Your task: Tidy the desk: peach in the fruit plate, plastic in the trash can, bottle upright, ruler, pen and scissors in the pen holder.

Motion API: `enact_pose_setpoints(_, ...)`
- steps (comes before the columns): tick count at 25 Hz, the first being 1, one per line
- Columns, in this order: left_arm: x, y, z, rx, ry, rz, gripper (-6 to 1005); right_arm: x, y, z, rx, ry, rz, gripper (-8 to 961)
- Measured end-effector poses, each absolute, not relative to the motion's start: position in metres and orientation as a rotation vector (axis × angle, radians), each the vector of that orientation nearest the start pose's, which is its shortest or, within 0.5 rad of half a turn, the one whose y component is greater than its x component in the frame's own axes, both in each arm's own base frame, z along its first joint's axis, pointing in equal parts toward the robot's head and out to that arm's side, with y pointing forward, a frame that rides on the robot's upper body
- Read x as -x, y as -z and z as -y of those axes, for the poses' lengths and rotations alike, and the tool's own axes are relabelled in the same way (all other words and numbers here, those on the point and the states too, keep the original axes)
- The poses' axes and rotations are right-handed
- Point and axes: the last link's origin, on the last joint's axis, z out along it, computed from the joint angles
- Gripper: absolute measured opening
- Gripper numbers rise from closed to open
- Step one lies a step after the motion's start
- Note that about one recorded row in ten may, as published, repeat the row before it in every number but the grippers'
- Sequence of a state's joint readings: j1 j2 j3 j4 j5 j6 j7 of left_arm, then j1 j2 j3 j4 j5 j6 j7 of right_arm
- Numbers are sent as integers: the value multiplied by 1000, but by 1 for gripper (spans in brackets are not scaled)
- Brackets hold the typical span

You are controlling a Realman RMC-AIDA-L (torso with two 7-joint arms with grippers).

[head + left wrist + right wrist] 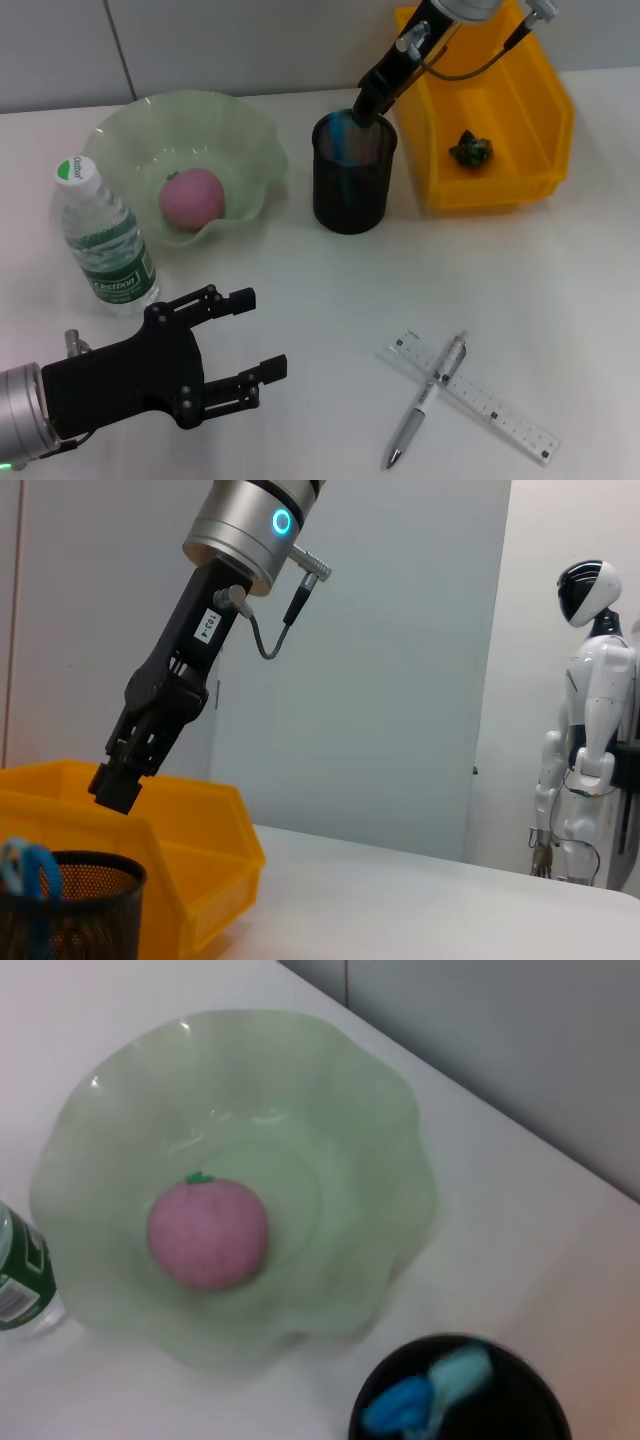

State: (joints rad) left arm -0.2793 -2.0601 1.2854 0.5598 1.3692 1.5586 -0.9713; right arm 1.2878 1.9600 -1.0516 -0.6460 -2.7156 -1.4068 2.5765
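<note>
Nearest me, my left gripper hovers low over the white desk with its black fingers spread wide and nothing between them. Off to its right lie the pen and the clear ruler, the pen crossing over the ruler, both well apart from either gripper. Just beyond my left gripper the water bottle stands upright, white cap on, beside the green fruit plate, and the pink peach rests inside that plate. Farther back, my right gripper reaches down to the rim of the black mesh pen holder, where the blue scissors handles poke up; I cannot tell how far its fingers are parted. To the right of it, the yellow bin holds the crumpled plastic.
</note>
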Motion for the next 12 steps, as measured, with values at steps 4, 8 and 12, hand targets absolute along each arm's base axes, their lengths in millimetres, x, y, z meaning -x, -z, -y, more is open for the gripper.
enact_pose_setpoints(4, 266, 42, -254, 2714, 999, 325, 785, -72, -14, -468, 2536, 444, -908, 312)
enact_pose_setpoints(8, 266, 43, -254, 2717, 998, 324, 785, -71, -15, -468, 2537, 424, -907, 424)
enact_pose_setpoints(12, 265, 43, -254, 2718, 998, 323, 785, -65, -19, -459, 2558, 368, -868, 543)
